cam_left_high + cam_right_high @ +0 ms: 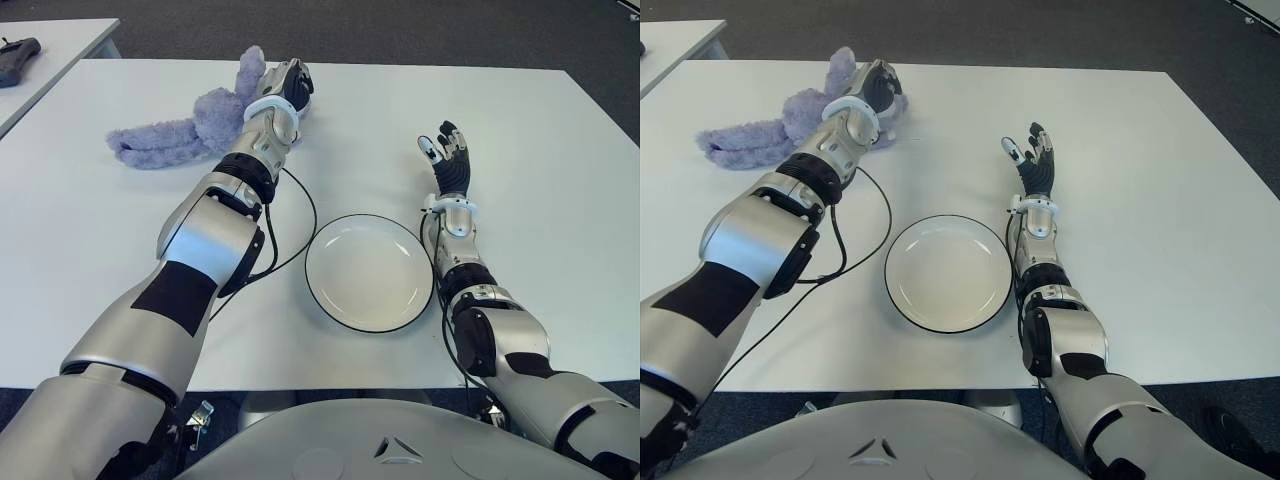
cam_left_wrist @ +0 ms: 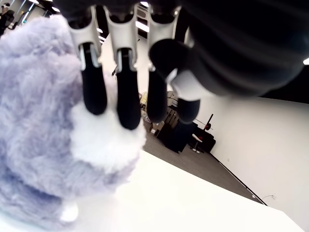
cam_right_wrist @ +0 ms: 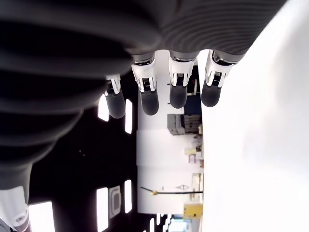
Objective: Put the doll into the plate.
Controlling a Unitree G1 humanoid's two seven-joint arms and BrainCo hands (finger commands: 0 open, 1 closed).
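Fingers (image 2: 94, 92) of the left hand (image 1: 285, 90) reach over the lilac plush doll (image 1: 185, 130), their tips near its fur without yet closing around it. It lies near the far left corner of the white table (image 1: 560, 200), well apart from the round white black-rimmed plate (image 1: 368, 272) near the front edge. Soft, light and floppy, it should squash safely; grasping its thick middle seems best. Beside the plate's right edge, the right hand (image 1: 447, 158) shows 4 fingers extended, empty.

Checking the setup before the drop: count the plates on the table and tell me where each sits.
1. The plate sits near the table's front edge, between the two arms, just left of the right forearm; it holds nothing. The doll lies far left under the left hand.
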